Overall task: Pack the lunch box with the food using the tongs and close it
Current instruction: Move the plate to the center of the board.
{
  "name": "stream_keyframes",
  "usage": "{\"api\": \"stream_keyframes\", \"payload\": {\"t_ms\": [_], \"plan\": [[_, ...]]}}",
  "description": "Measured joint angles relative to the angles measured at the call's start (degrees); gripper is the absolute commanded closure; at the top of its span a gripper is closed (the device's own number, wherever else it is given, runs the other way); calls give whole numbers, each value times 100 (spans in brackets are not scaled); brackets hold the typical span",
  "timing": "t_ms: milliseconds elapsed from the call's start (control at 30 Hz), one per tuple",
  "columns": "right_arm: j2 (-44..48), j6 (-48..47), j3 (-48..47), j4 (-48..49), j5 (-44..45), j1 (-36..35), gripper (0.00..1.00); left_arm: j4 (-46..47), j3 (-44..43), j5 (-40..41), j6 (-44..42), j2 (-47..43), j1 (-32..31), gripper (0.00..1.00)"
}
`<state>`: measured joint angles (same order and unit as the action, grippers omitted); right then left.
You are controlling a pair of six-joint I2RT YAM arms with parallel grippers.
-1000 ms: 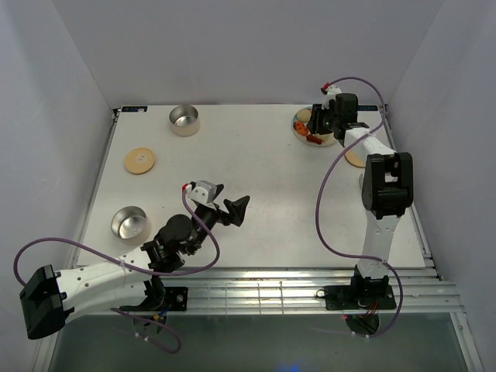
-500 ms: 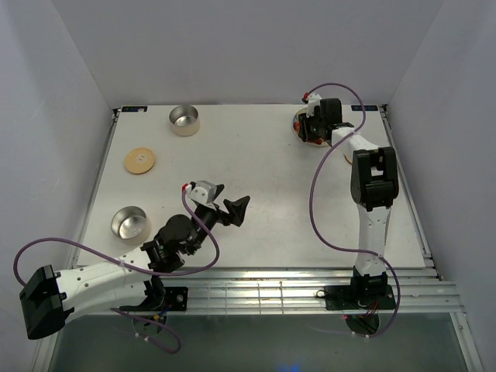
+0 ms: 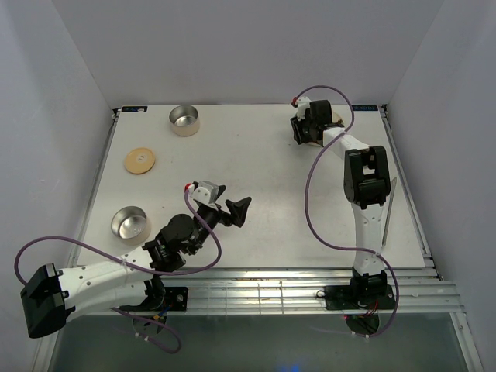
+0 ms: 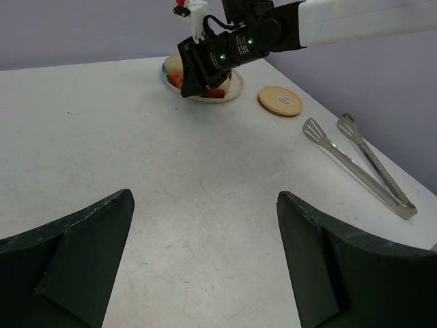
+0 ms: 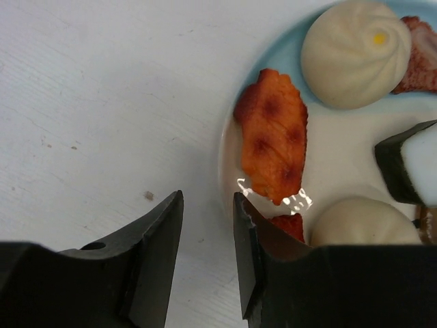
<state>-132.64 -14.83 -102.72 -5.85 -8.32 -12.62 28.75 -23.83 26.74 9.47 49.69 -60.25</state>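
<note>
The cream-and-blue plate (image 5: 231, 160) holds the food: an orange-red piece (image 5: 273, 143), two white buns (image 5: 355, 51) and a dark-edged white piece (image 5: 410, 164). My right gripper (image 5: 208, 197) hangs low at the plate's left rim, its jaws narrowed but still apart; one finger is over the table, the other over the plate. The tongs (image 4: 362, 160) lie on the table to the right, untouched. Two open steel tins (image 3: 184, 118) (image 3: 130, 223) of the lunch box stand at the left, with a wooden lid (image 3: 139, 160) between them. My left gripper (image 3: 230, 200) hovers wide open and empty.
A second wooden lid (image 4: 280, 100) lies between the plate and the tongs. The right arm (image 3: 366, 178) stretches over that side of the table. White walls close in the table at the back and both sides.
My right gripper has swung left across the plate to its left rim, and its jaws have narrowed a little. The left arm has barely shifted.
</note>
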Motion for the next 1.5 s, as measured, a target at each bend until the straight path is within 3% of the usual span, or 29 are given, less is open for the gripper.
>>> {"api": "stream_keyframes", "payload": {"t_ms": [433, 1000, 1500], "plan": [[-308, -70, -590, -398, 195, 17, 58, 0, 0, -17, -2, -2, 0, 4], [-317, -282, -455, -522, 306, 13, 59, 0, 2, -26, -2, -90, 0, 4], [-284, -378, -424, -564, 0, 35, 67, 0, 2, -26, 0, -107, 0, 4]]}}
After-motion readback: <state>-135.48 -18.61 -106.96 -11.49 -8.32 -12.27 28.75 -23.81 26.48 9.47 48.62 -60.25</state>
